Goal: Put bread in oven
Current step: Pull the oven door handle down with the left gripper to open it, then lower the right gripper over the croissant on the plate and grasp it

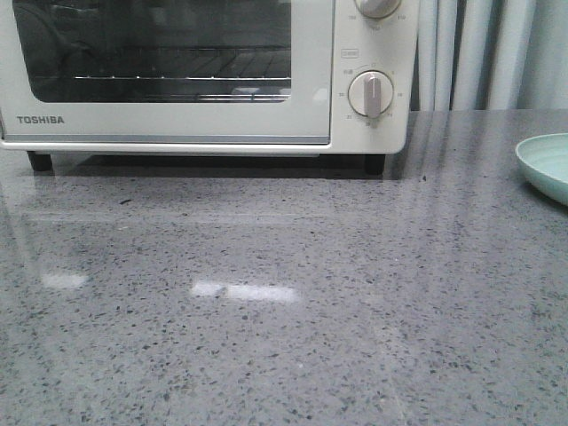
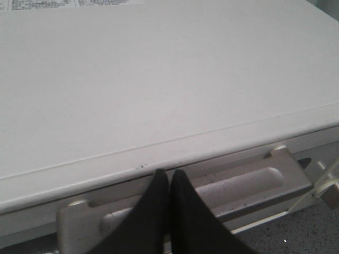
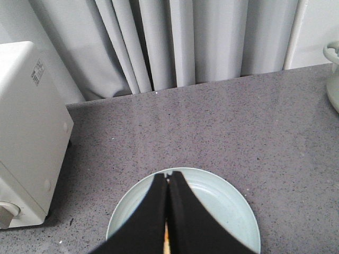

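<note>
The cream-white TOSHIBA oven (image 1: 177, 120) stands at the back left with its glass door closed; the wire rack shows behind the window. Neither gripper appears in the front view. My left gripper (image 2: 169, 174) is shut and empty, hovering over the oven's top front edge (image 2: 159, 79), just above the door handle (image 2: 254, 185). My right gripper (image 3: 168, 177) is shut, poised over a pale green plate (image 3: 222, 206). Only a thin golden-orange sliver of the bread (image 3: 166, 241) shows through the slit between the fingers; the rest is hidden under them.
The plate (image 1: 548, 164) sits at the right edge of the speckled grey counter. Two round dials (image 1: 371, 94) are on the oven's right panel. Grey curtains hang behind. Another pale vessel (image 3: 332, 69) stands at the counter's far right.
</note>
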Tool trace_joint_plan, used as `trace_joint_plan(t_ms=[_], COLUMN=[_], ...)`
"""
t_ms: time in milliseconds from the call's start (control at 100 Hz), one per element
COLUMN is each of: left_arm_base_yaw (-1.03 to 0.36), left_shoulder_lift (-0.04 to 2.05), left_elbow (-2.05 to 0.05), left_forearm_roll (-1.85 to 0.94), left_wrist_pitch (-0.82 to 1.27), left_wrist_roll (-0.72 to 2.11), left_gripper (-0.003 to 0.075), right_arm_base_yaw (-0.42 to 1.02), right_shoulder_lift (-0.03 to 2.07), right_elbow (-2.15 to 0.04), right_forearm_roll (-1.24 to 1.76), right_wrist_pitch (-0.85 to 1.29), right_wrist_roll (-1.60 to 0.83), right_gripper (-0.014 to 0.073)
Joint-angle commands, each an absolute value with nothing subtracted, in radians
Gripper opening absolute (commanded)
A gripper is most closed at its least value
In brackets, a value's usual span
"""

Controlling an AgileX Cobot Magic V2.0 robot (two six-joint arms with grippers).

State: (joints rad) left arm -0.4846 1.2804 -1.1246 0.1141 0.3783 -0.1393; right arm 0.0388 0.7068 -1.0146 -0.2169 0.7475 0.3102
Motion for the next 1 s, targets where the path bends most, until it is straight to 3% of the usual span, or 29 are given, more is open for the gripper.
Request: trace_joint_plan(t_ms=[0,400,640,690,760,880,930,990], left_arm_base_yaw=[-0.500,-0.582,-0.634,-0.634,-0.634,-0.634,-0.634,-0.634], left_shoulder_lift=[1.249,0.897,0.642,0.603,0.564,0.533,0.532,0.532], left_elbow=[-1.107,-0.709,-0.618,-0.618,-0.618,-0.618,-0.618,-0.618], left_forearm_roll=[0.095,-0.097,-0.097,-0.090,-0.076,-0.060,-0.058,-0.058], left_wrist_pitch=[0.374,0.299,0.345,0.345,0.345,0.365,0.380,0.395], left_wrist_roll=[-0.139,-0.141,-0.141,-0.141,-0.141,-0.141,-0.141,-0.141], left_gripper=[-0.0021,-0.0021,-0.0022,-0.0022,-0.0022,-0.0022,-0.0022,-0.0021], right_arm_base_yaw=[0.039,0.039,0.039,0.039,0.039,0.039,0.039,0.039], right_shoulder_lift=[0.712,0.715,0.736,0.748,0.772,0.820,0.844,0.884], right_elbow=[-1.050,-1.046,-1.026,-1.019,-1.012,-0.996,-0.994,-0.994], right_forearm_roll=[-0.230,-0.230,-0.238,-0.238,-0.236,-0.236,-0.236,-0.236], right_wrist_pitch=[0.683,0.803,0.933,0.961,0.998,0.986,0.977,0.968], right_wrist_roll=[0.296,0.296,0.170,0.171,0.171,0.171,0.171,0.171], right_gripper=[-0.0050,-0.0050,-0.0036,0.0006,0.0131,0.0440,0.0506,0.0518])
